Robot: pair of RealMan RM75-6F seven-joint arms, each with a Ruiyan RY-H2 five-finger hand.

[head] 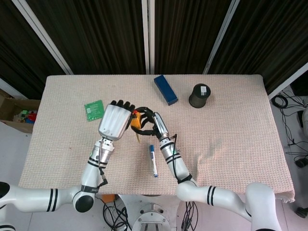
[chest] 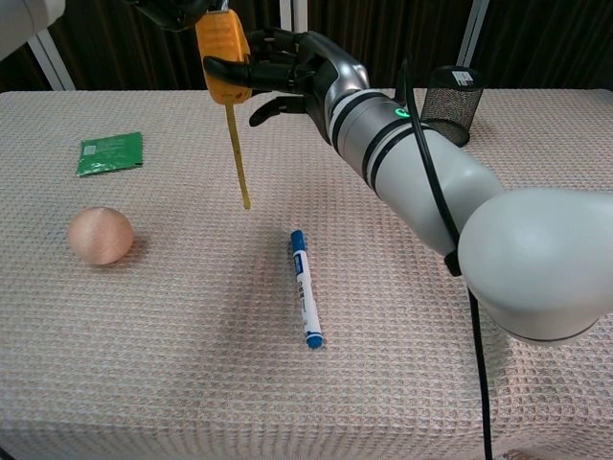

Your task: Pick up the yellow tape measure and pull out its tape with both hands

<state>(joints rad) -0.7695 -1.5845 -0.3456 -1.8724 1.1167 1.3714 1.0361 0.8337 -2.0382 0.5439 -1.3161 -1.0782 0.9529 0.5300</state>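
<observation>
The yellow tape measure (chest: 222,57) is held up above the table, its case gripped from the right by my right hand (chest: 292,69), whose fingers wrap around it. A short length of yellow tape (chest: 238,153) hangs straight down from the case, its end free above the cloth. My left hand (chest: 177,11) shows at the top edge, dark fingers touching the top of the case; whether it grips cannot be told. From the head view, my left hand (head: 114,121) lies back-up over the left part of the tape measure (head: 136,120), with my right hand (head: 154,124) beside it.
A blue marker (chest: 305,287) lies on the cloth in front of the hands. A pinkish ball (chest: 100,235) and a green card (chest: 110,153) sit to the left. A blue box (head: 165,89) and a black mesh cup (head: 199,95) stand at the back.
</observation>
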